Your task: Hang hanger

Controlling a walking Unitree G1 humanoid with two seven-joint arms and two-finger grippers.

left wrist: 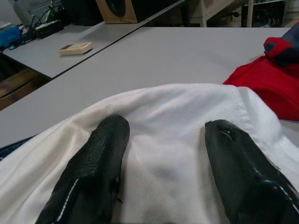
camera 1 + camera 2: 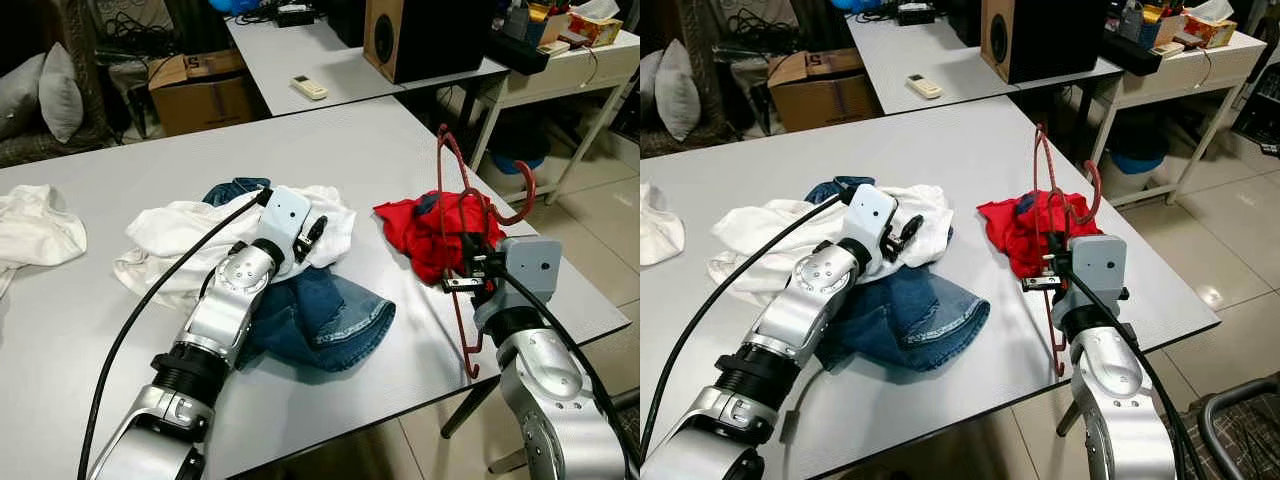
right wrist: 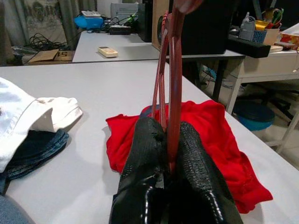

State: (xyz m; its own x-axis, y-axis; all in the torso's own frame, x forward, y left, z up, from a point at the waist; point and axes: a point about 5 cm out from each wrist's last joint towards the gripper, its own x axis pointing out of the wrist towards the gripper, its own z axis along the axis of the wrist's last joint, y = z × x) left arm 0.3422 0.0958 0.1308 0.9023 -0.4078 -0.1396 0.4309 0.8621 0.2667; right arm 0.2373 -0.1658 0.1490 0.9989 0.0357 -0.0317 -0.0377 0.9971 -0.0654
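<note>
Red hanger: It stood almost straight up at the right side of the grey table, just above the red cloth. Its long side ran up and down, and its hook curled out to the right, toward the table edge.

Right gripper: Its two black fingers were squeezed tight on the hanger, with the thin red bars running up from between them. It sat at the near right edge of the table, touching nothing else that I could see.

Left gripper: Its fingers were spread wide, resting on the white shirt with nothing between them. The white shirt lay partly over the blue jeans.

Nearer arm: The right one, since it already had the hanger. The left one was well apart from it, over the pile of clothes.

Which way next: This is only my guess, but the hanger will need to be lifted with the hook kept on top so it can catch on something.

Place to hang it: I could not see any rail or bar; the far part of the room was too cluttered to tell.
</note>
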